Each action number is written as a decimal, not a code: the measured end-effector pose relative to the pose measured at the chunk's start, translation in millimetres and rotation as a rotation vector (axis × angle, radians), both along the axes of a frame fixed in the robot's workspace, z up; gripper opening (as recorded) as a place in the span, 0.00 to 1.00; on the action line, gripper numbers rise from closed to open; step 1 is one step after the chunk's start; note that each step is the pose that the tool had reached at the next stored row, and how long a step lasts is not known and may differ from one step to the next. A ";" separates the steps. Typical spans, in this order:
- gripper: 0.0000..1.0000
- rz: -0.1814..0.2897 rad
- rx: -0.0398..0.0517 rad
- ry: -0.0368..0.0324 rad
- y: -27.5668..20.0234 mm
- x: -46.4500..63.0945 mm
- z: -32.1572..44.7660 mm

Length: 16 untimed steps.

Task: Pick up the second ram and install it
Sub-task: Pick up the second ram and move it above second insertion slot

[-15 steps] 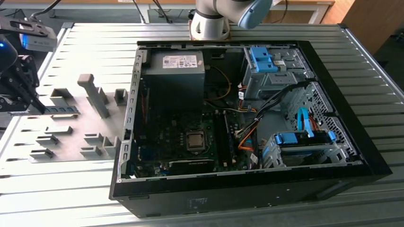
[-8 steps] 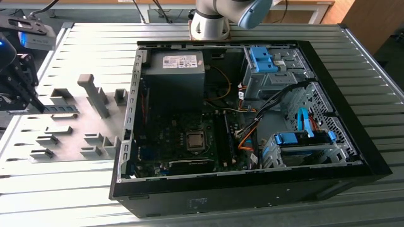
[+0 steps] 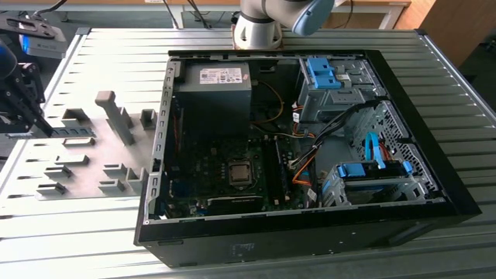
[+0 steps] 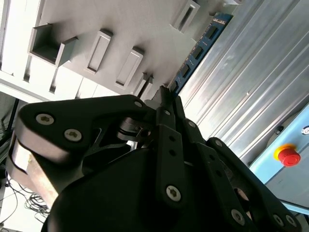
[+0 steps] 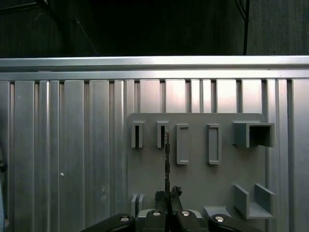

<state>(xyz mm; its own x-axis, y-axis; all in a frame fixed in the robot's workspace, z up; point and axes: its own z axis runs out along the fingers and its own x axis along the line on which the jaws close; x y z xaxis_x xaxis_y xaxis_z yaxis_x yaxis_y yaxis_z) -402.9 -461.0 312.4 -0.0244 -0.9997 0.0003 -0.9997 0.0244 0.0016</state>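
Observation:
The second ram (image 3: 71,132) is a thin blue-green stick with dark chips. It lies level at the exterior view's far left, over the grey holder plate (image 3: 85,174). My gripper (image 3: 45,131) is shut near the middle of it, and the ends stick out toward the exterior view's left and right. In the second wrist view the fingertips (image 4: 166,99) meet on the ram (image 4: 200,46), which runs away from them past the holder blocks. In the first wrist view the ram (image 5: 167,154) shows edge-on above the gripper (image 5: 167,194). I cannot tell whether the stick touches the plate.
An open black computer case (image 3: 310,224) lies on the ribbed metal table (image 3: 116,52), its motherboard (image 3: 225,174) and blue drive brackets (image 3: 322,72) exposed. Grey holder blocks (image 3: 116,116) stand on the plate. The arm's base (image 3: 259,26) is behind the case. A red stop button (image 4: 288,155) sits nearby.

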 end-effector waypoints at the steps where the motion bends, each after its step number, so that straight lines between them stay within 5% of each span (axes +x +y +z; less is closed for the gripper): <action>1: 0.14 0.000 0.0001 -0.0001 0.0 0.0 1.8; 16: 0.14 0.000 0.0000 0.0000 0.0 0.0 34.7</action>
<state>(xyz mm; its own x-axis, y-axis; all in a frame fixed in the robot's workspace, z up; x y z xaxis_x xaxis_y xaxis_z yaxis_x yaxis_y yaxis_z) -402.9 -461.0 347.1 -0.0244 -0.9997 0.0002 -0.9997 0.0244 0.0016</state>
